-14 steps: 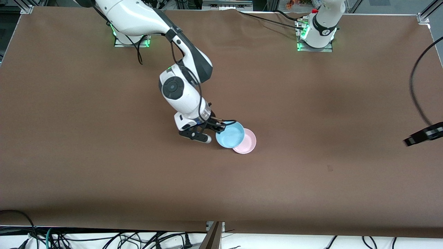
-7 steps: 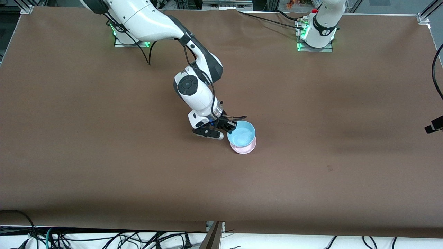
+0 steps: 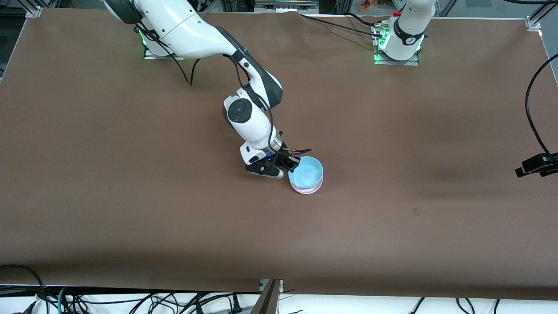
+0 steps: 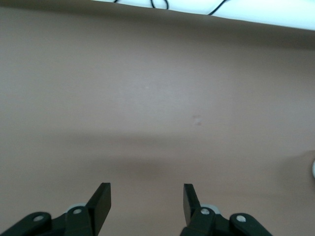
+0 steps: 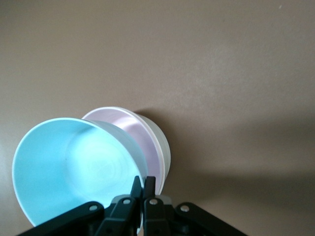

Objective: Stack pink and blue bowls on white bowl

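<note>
Front view: two bowls show mid-counter (image 3: 130, 174), blue bowl (image 3: 306, 172) over pink bowl (image 3: 307, 189); right gripper (image 3: 291, 167) clamps the blue rim. Left wrist view: left gripper (image 4: 146, 196) waits, jaws apart. Right wrist view: white bowl (image 5: 162, 147) peeks beneath pink.

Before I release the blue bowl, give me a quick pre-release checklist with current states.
1. Right end effector pinching the blue bowl rim: ok.
2. Blue bowl over the pink bowl: ok.
3. Pink bowl nested in the white bowl: ok.
4. Blue bowl level and fully seated: not ok, it looks tilted in the right wrist view.
5. Left end effector open, over bare table, waiting away from the stack: ok.
</note>
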`<act>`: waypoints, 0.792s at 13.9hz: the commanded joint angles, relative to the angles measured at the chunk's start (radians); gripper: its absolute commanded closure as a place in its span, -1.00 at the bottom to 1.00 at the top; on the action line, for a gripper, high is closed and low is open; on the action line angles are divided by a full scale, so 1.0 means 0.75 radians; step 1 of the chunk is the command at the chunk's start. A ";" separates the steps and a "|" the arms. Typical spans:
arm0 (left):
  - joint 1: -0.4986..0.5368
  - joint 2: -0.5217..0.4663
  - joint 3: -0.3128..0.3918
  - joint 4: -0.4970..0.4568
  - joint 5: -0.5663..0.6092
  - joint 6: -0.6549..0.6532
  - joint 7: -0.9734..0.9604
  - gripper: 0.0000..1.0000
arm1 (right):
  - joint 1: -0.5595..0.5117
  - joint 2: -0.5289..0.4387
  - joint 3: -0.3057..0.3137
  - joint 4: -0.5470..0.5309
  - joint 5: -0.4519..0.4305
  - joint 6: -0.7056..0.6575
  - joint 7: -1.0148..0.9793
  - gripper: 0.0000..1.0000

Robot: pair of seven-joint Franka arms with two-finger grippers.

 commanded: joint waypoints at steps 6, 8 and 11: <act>-0.037 -0.026 -0.001 -0.034 0.120 0.015 0.005 -0.46 | 0.008 0.023 -0.012 0.051 -0.025 -0.001 0.011 -1.00; -0.039 -0.024 -0.001 -0.034 0.123 0.015 0.005 -0.60 | 0.006 0.007 -0.012 0.053 -0.023 -0.009 0.009 -1.00; -0.046 -0.020 -0.001 -0.032 0.123 0.040 0.005 -1.00 | 0.002 -0.068 -0.071 0.070 -0.031 -0.244 -0.015 -1.00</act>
